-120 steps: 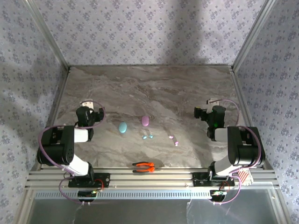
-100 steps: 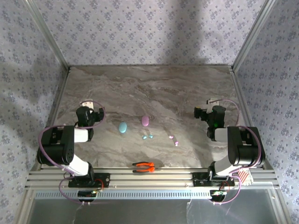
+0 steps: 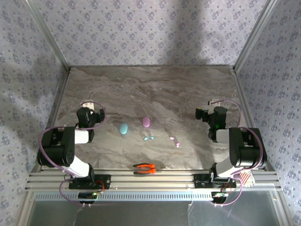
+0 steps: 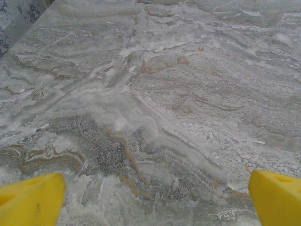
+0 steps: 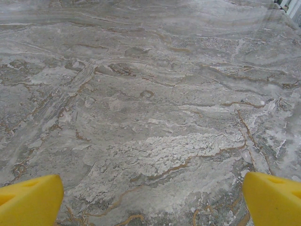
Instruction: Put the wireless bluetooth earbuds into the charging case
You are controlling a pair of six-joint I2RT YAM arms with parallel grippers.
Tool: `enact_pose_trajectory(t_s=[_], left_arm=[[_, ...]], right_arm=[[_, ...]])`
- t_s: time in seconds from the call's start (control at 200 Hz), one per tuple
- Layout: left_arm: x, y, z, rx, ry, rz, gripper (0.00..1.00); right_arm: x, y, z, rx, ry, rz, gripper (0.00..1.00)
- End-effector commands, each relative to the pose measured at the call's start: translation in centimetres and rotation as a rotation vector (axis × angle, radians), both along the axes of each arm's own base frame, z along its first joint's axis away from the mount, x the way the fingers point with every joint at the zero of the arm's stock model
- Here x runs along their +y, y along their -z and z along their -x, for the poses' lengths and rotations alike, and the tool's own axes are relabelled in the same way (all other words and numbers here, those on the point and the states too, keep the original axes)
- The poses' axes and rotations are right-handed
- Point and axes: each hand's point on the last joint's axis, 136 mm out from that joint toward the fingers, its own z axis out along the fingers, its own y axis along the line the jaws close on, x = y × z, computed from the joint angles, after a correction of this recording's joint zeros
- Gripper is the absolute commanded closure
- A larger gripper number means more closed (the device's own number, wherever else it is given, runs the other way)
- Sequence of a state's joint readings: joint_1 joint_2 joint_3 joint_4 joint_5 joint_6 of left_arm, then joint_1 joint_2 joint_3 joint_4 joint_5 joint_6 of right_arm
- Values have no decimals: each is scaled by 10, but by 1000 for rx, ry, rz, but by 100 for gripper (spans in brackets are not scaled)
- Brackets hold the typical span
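On the marble table (image 3: 164, 89) lie a teal oval case (image 3: 123, 128) and a purple oval case (image 3: 146, 122). Two tiny teal earbuds (image 3: 148, 138) sit just in front of them, and two pinkish-purple earbuds (image 3: 175, 141) lie a little to the right. My left gripper (image 3: 88, 106) rests folded at the left, well apart from them; its yellow fingertips (image 4: 30, 200) stand wide apart over bare marble. My right gripper (image 3: 207, 113) rests at the right, open too, with yellow fingertips (image 5: 273, 197) spread and nothing between them.
Orange-handled pliers (image 3: 145, 168) lie near the front edge, by the aluminium rail (image 3: 150, 181). Patterned walls enclose the table on the left, back and right.
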State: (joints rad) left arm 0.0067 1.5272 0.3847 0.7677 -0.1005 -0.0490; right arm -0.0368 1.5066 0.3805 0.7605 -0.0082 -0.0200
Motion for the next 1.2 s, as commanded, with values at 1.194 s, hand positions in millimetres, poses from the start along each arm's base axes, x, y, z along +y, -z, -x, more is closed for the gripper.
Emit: enact_pose_trajectory(t_s=[1.194], left_arm=[[-17,-152,132,-194,-172,581,0]], right_arm=[[96,-151,65,-70,-210,-103,0]])
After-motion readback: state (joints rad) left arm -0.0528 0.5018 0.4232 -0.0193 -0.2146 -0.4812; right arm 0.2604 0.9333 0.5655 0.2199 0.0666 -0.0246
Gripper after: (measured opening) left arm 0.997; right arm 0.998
